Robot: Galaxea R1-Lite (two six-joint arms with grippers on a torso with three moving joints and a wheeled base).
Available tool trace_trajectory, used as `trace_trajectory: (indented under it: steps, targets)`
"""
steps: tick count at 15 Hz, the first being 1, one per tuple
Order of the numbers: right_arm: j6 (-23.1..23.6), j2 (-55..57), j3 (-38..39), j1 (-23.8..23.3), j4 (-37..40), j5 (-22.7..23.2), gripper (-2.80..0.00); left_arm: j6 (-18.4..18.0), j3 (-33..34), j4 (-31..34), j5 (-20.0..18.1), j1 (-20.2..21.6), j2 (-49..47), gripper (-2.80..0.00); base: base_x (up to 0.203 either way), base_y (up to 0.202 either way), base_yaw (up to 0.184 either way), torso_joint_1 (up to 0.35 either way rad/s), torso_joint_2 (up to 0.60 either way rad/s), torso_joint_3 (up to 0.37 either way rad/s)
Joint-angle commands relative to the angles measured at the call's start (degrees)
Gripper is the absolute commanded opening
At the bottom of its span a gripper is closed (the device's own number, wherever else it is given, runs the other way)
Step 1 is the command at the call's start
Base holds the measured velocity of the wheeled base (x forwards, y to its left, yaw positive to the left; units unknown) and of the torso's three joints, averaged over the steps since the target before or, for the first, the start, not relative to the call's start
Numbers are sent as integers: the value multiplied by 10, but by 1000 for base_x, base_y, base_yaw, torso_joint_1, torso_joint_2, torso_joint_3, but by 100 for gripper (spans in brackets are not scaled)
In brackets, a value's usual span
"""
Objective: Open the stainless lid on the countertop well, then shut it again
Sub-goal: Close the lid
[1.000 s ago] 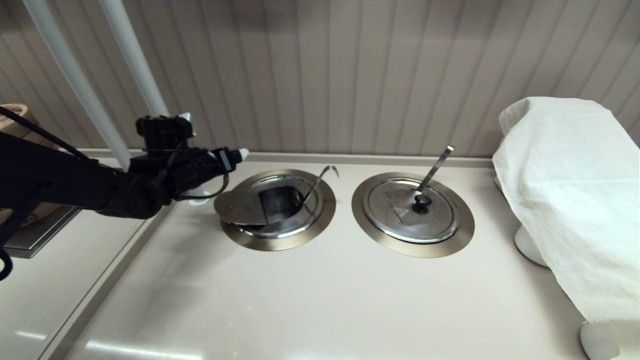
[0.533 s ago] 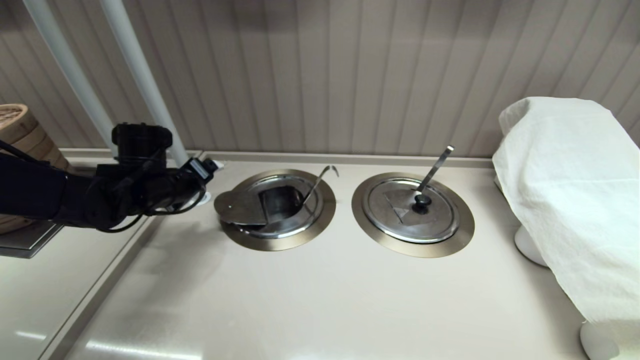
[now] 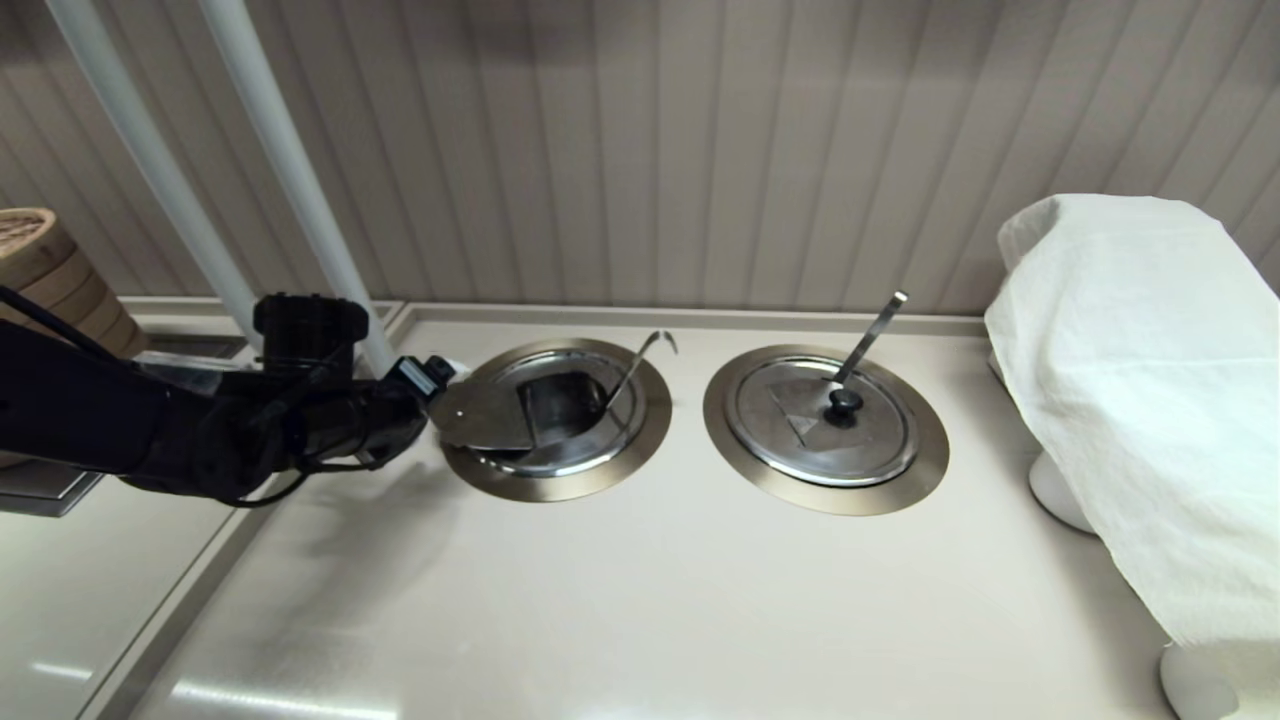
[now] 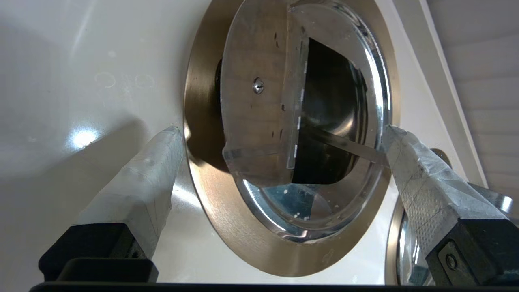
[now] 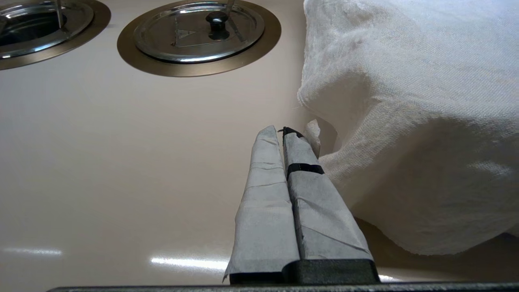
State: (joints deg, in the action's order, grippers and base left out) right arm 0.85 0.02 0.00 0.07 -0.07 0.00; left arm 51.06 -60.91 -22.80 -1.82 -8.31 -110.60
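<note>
The stainless lid (image 3: 482, 414) is hinged, and its half flap lies folded back over the left side, underside up with a small screw (image 4: 258, 85) showing; its black knob is hidden. The countertop well (image 3: 560, 485) stands half uncovered, dark inside, with the hook-tipped ladle handle (image 3: 641, 358) rising from it. My left gripper (image 3: 440, 375) is open, low at the flap's left edge, its fingers wide on either side of the well (image 4: 227, 227) and touching nothing. My right gripper (image 5: 279, 132) is shut and empty, low over the counter beside the white cloth.
The twin lid (image 3: 825, 410) with the straight flat-tipped handle stays closed in its own ring to the right. A white cloth (image 3: 1150, 380) covers something bulky at the far right. Two white poles (image 3: 290, 170) and a bamboo steamer (image 3: 40, 270) stand at the left.
My left gripper drew back to the left from above the flap, then came down and forward to the flap's left edge. The flap and the ladle handle have not moved.
</note>
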Motion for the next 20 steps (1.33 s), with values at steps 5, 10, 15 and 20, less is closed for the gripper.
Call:
trace_trajectory:
  steps: [5, 10, 15, 20]
  targets:
    - [0, 0, 0, 0, 0, 0, -280, 2, 6, -59, -1, 0, -37, 0, 0, 0, 0, 0, 0, 0]
    - [0, 1, 0, 0, 0, 0, -280, 0, 14, -144, -3, -21, -38, 0, 0, 0, 0, 0, 0, 0]
    - [0, 0, 0, 0, 0, 0, -280, -5, 5, -154, -3, -50, -34, 0, 0, 0, 0, 0, 0, 0]
    - [0, 0, 0, 0, 0, 0, -280, -59, -14, -178, 3, -116, -46, 0, 0, 0, 0, 0, 0, 0]
